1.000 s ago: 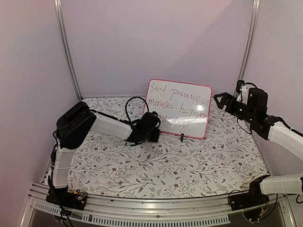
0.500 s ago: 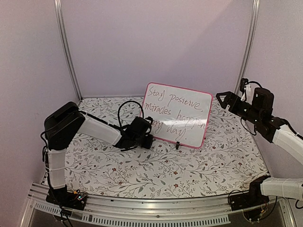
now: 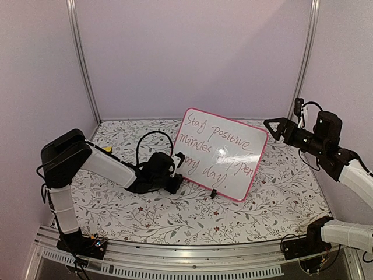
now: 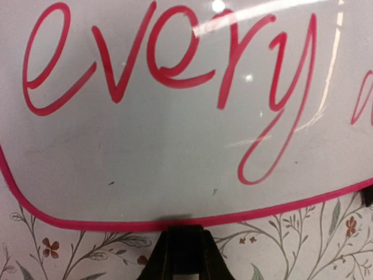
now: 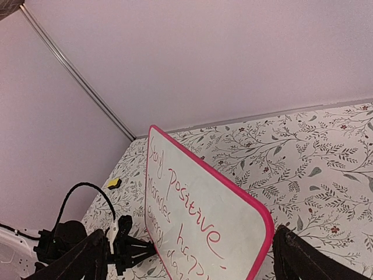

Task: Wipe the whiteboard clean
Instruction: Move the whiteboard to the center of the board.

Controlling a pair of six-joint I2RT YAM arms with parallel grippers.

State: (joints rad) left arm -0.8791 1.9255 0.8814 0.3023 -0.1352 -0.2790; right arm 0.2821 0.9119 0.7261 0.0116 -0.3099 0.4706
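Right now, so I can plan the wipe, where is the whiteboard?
In the top view the whiteboard stands tilted near the centre, its bottom edge clamped at the left end by the left gripper. The open right gripper hovers by its upper right corner.

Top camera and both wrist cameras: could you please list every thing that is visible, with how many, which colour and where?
whiteboard: 1, white with a pink frame and red handwriting, standing mid-table
clip foot: 1 seen, black, under the board's lower edge
small object: 1, yellow, on the table at the back left
table: 1, white with a leaf-and-flower print
posts: 2, silver, at the back corners
left fingers: black, shut on the whiteboard's lower edge
right fingers: black, open, in the air by the board's upper right corner
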